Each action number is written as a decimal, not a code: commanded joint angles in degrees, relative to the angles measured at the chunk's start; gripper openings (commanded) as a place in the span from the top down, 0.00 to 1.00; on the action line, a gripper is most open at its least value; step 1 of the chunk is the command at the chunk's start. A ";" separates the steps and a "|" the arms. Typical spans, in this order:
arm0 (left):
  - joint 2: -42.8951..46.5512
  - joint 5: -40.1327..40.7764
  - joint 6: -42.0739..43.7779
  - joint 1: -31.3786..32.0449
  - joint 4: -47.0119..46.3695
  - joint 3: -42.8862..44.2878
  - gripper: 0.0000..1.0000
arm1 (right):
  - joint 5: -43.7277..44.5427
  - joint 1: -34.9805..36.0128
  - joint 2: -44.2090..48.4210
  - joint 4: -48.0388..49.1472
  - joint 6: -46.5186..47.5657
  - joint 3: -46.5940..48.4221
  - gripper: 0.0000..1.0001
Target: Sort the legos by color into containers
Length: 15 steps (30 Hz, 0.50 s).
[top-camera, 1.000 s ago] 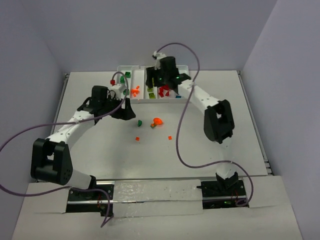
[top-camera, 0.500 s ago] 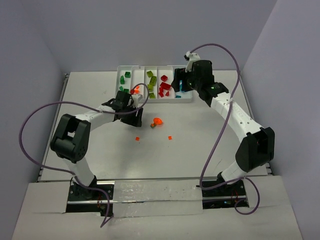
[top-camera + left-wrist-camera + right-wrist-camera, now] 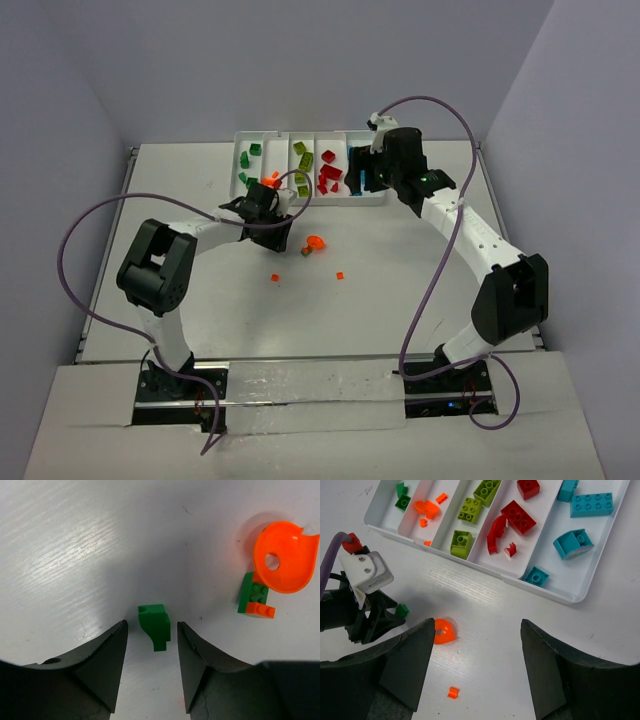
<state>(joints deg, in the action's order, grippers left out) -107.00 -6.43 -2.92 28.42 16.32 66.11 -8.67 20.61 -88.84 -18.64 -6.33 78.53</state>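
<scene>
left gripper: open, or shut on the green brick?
Open. In the left wrist view the left gripper straddles the dark green brick lying on the table, with bare table showing between it and each finger.

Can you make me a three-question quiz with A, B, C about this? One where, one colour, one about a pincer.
1. Where is the round orange piece? A on the wall; B on the table; C on a cable.
2. What colour is the brick between the left pincer's fingers? A red; B teal; C dark green.
3. How is the right pincer? A open, empty; B shut on a red brick; C shut on a teal brick.
B: it lies on the table. C: the left wrist view shows green. A: fingers wide apart, nothing between.
</scene>
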 commanded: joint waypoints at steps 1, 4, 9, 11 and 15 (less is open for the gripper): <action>-1.90 1.51 0.64 0.35 -1.38 2.00 0.54 | -0.30 -0.39 3.14 0.76 1.02 -1.00 0.24; -1.52 1.32 0.92 0.32 -0.05 2.32 0.63 | 0.02 -0.39 3.56 0.76 1.45 -1.96 0.24; 3.22 0.24 1.57 -0.60 4.05 2.49 0.71 | -0.54 -0.39 3.85 0.88 1.96 -2.83 0.24; 5.86 -0.31 2.03 -1.85 6.47 3.37 0.72 | -1.24 -0.31 3.85 0.88 2.19 -3.46 0.24; 8.54 -3.10 2.31 -7.94 10.24 10.84 0.74 | -3.24 -0.39 4.15 -0.02 3.34 -5.36 0.24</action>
<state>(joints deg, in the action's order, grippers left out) -104.09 -6.94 -1.60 25.92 22.61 67.94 -9.77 20.58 -87.73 -18.70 -4.62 74.79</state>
